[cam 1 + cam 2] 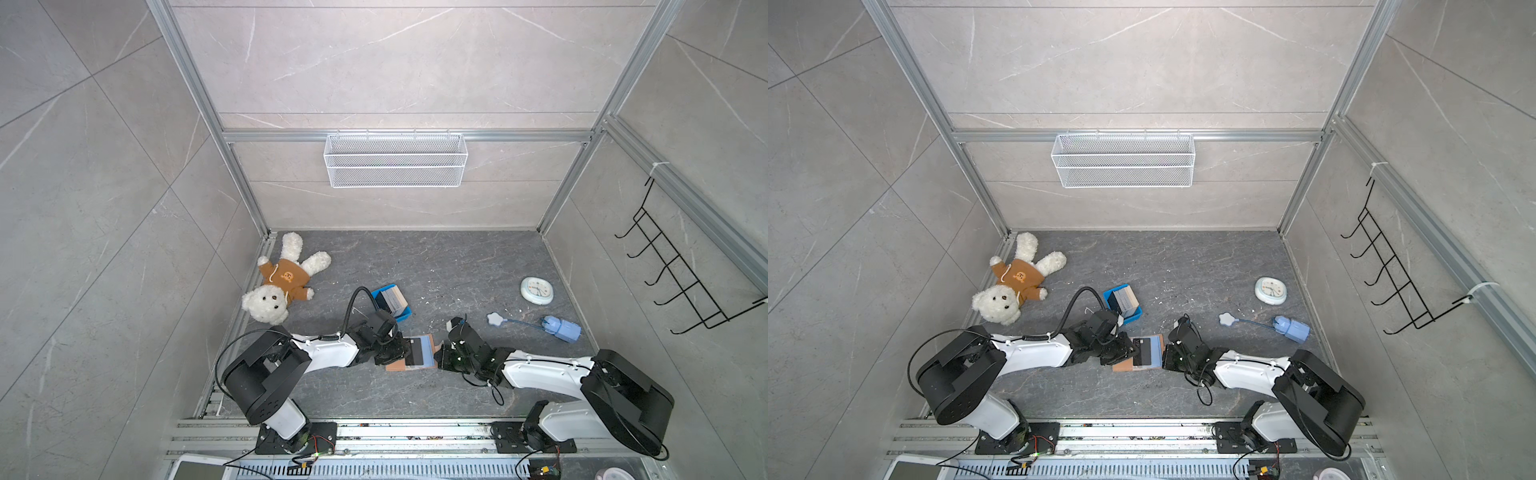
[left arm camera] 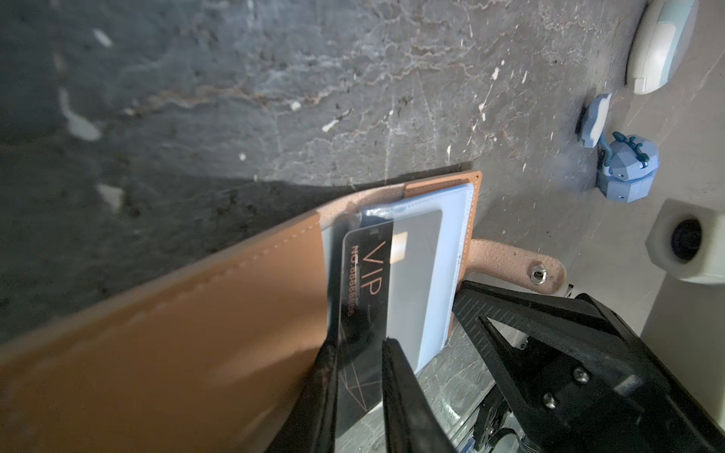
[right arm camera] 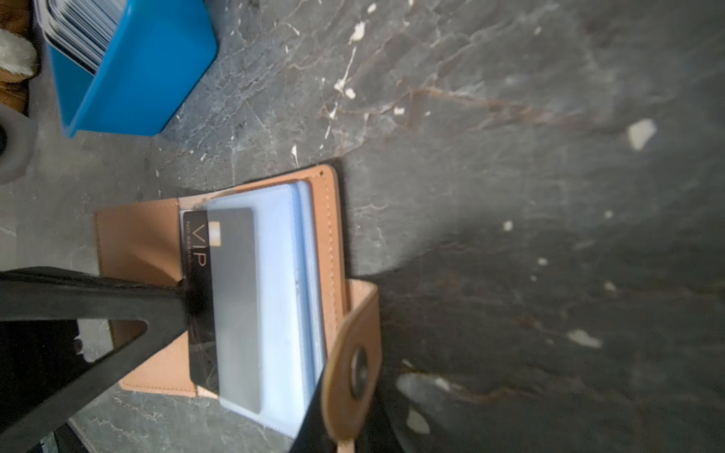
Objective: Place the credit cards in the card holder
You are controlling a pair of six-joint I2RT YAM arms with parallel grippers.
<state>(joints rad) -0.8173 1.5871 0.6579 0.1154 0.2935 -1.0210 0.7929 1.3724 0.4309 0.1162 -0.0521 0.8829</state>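
Dark marble tabletop [image 1: 436, 266]; tan card holder [image 3: 149, 235] pinched by right hand [image 1: 439, 356], black VIP card [image 2: 365, 282] by left hand [image 2: 359, 353]

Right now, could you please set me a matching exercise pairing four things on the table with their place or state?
Things: 1 black VIP card; 2 card holder; 3 blue tray; 4 teddy bear.
States: A holds a stack of cards; B lies open; C partly inside a clear sleeve; D lies face up, far left.
Pairs: 1-C; 2-B; 3-A; 4-D.
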